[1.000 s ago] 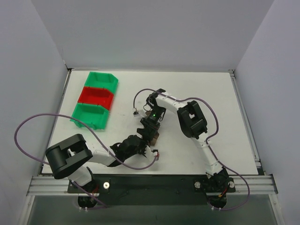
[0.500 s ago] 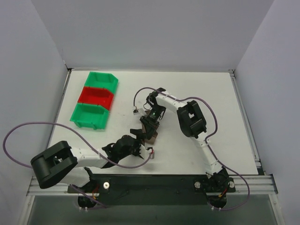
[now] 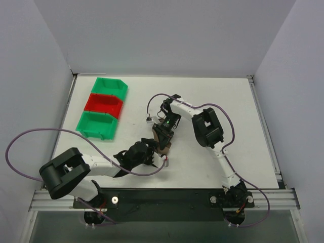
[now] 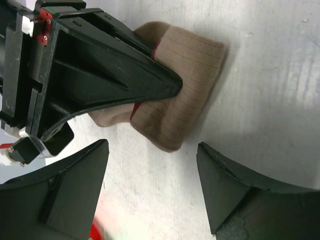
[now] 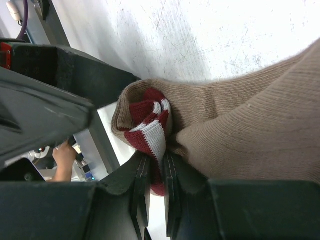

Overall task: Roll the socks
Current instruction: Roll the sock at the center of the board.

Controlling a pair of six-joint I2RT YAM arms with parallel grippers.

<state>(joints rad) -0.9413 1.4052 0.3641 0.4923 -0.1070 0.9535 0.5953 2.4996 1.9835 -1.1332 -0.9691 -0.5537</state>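
Observation:
The tan-brown socks (image 4: 187, 80) lie bunched on the white table, small in the top view (image 3: 164, 148). Their maroon cuff with white stripes (image 5: 150, 125) is folded inside the tan knit (image 5: 250, 135). My right gripper (image 5: 156, 167) is shut on that cuff and presses down on the bundle from above (image 3: 161, 137). My left gripper (image 4: 152, 185) stands open just short of the bundle's near end, one finger (image 4: 75, 195) on each side of bare table, touching nothing. From above it sits just left of the socks (image 3: 151, 152).
Three small bins stand in a row at the back left: green (image 3: 109, 87), red (image 3: 104, 105), green (image 3: 97, 125). Purple cables loop off both arms. The right arm's elbow (image 3: 206, 129) hangs right of the socks.
The left arm's elbow swung out to the left and came partly back, and its gripper edged slightly away from the bundle. The right gripper kept its grip and hardly moved.

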